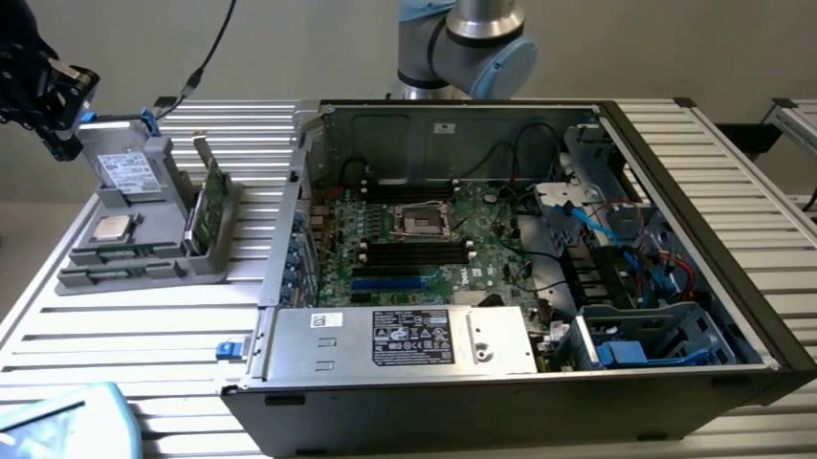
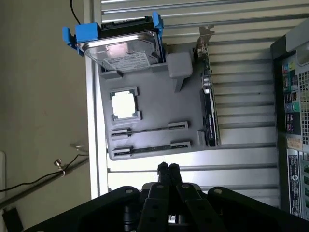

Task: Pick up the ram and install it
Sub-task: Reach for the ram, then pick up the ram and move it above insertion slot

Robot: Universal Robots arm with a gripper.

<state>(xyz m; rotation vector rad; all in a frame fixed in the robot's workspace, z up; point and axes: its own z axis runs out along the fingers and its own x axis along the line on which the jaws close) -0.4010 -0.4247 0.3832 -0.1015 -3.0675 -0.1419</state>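
- Nothing of the task is done yet. Your gripper is closed, fingertips together, and it carries nothing.
- It hangs in the air by the tray, apart from every part on it.
- I take the ram to be the thin strip standing on edge in the tray slot just beside the processor. I cannot tell whether the second slot holds another stick.
- In the open case the long black board slots look empty, so picking and installing are both left.
- Around the ram, the processor is close on one side and the second slot on the other. A card stands upright on the tray's side toward the case. The drive sits raised at the far end. Above the ram the way is free.
- Inside the case the room over the board slots is open. Cables crowd the exterior view's right, and the power supply borders the near edge.
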